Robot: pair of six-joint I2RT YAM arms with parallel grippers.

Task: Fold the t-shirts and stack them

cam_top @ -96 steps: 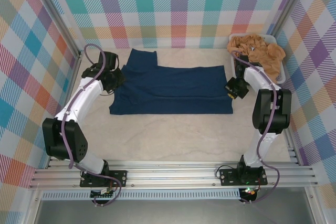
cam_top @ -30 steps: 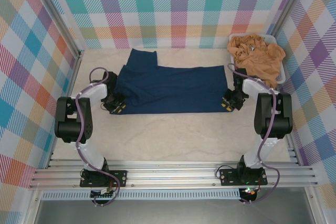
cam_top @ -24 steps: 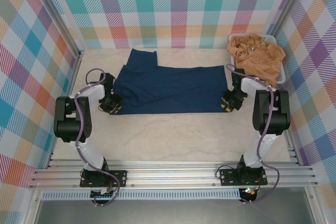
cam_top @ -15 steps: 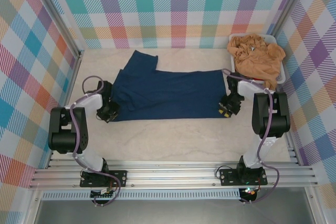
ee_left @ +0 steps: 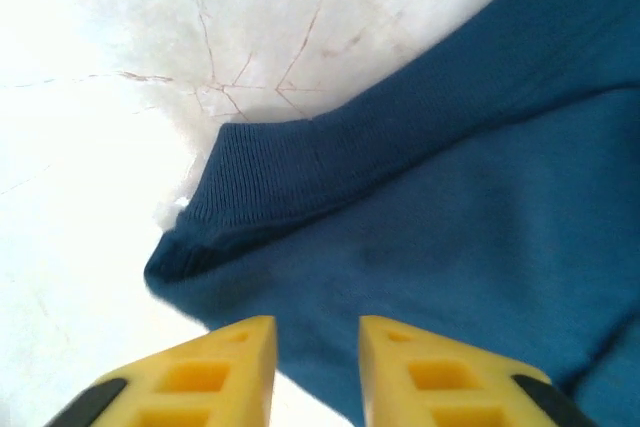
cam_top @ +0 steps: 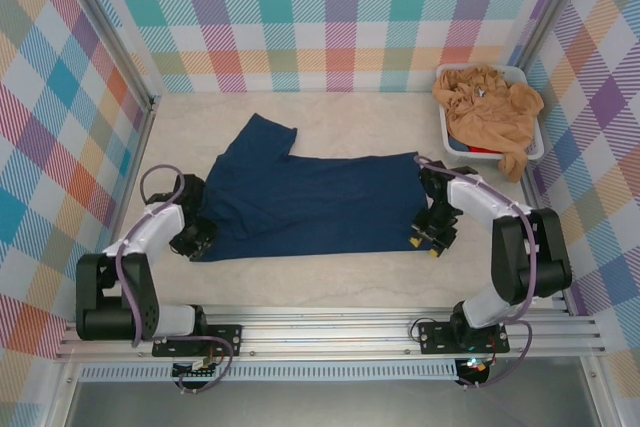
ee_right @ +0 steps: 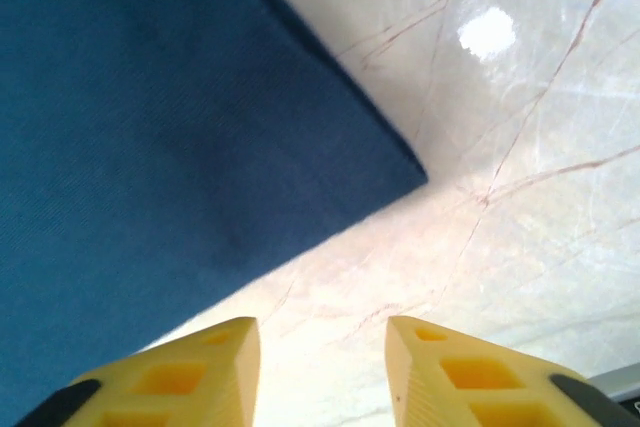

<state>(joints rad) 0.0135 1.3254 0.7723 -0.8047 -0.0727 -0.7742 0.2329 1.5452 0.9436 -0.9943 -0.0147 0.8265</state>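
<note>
The dark navy t-shirt [cam_top: 310, 202] lies flat and folded lengthwise across the middle of the table, with one sleeve sticking out at its back left. My left gripper [cam_top: 193, 239] sits at the shirt's near left corner. In the left wrist view its jaws [ee_left: 318, 332] stand open just above the navy cloth [ee_left: 450, 207] and its ribbed hem. My right gripper [cam_top: 428, 237] is at the near right corner. Its jaws [ee_right: 322, 332] are open over bare table, with the shirt's corner [ee_right: 150, 117] just ahead. Tan-orange t-shirts [cam_top: 490, 107] are heaped in the tub.
The white tub [cam_top: 447, 132] stands at the back right against the checked wall. Checked walls close the table on three sides. Bare marble table [cam_top: 320, 282] stretches between the shirt and the metal rail at the near edge.
Both grippers dragged the navy shirt toward the near edge, then opened and let go of its corners. The shirt now lies nearer and slightly skewed.
</note>
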